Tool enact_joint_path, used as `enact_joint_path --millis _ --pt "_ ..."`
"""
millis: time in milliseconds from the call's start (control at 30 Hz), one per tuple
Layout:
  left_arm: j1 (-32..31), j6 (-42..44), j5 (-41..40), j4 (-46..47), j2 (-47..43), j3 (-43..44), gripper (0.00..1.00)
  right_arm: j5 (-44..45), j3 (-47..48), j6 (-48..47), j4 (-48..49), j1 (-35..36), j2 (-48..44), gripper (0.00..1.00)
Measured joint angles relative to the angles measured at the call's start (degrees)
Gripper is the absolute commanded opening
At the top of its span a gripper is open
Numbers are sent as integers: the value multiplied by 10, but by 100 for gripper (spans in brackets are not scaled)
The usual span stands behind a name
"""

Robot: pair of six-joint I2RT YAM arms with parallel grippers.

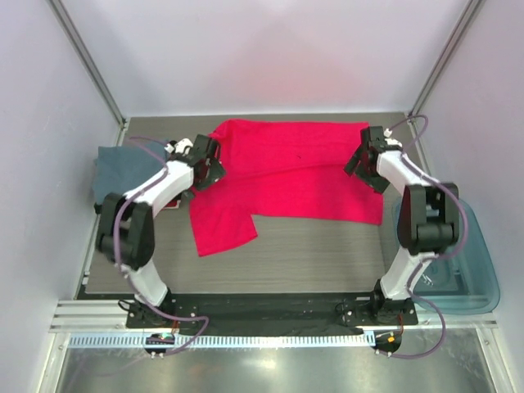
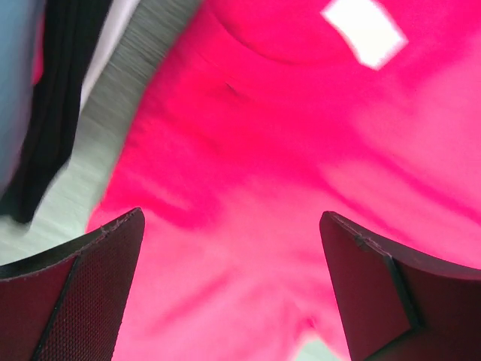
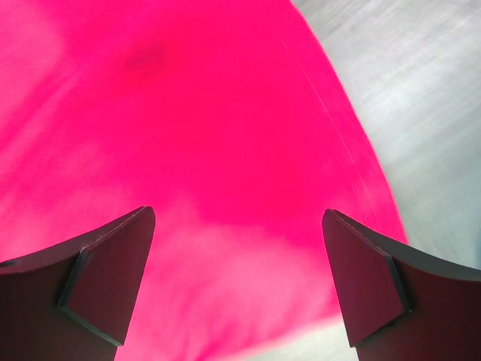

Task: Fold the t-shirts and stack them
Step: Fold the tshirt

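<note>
A bright red-pink t-shirt lies spread across the back half of the table, one sleeve hanging toward the front left. Its white label shows in the left wrist view. My left gripper hovers over the shirt's left edge, open, with only cloth below its fingers. Over the shirt's right edge, my right gripper is open too, above the hem. A slate blue-grey t-shirt lies folded at the far left; dark cloth shows beside it.
A translucent teal tub sits off the table's right front corner beside the right arm. White walls and metal posts enclose the back and sides. The grey wood-grain table shows in front of the shirt.
</note>
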Motion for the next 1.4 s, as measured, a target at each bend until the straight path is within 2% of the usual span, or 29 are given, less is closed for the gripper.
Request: enact_joint_path --millis 200,300,333,500,600,700,933,967,1400 --pt "-39 1 15 59 -139 -106 100 -23 -108 -8 32 4 -159 99" --pt "-60 -3 11 59 -178 -163 99 -19 -160 -9 36 5 -195 91" --pt "-64 -5 10 56 -192 -184 99 -17 -174 -9 36 5 -199 85" --pt "-66 -14 10 32 -260 -250 98 8 -220 -4 24 5 -201 81" --pt "-66 -16 11 28 -305 -279 97 29 -226 2 24 5 -201 72" --pt "-66 -17 15 26 -339 -302 96 41 -228 8 24 -3 -201 71" --pt "-66 -23 15 18 -395 -343 96 21 -228 21 41 -46 -190 65" --pt "-66 -23 13 14 -403 -343 96 18 -229 22 44 -48 -190 61" --pt "-66 -14 -2 2 -455 -343 97 -1 -252 22 81 -56 -155 61"
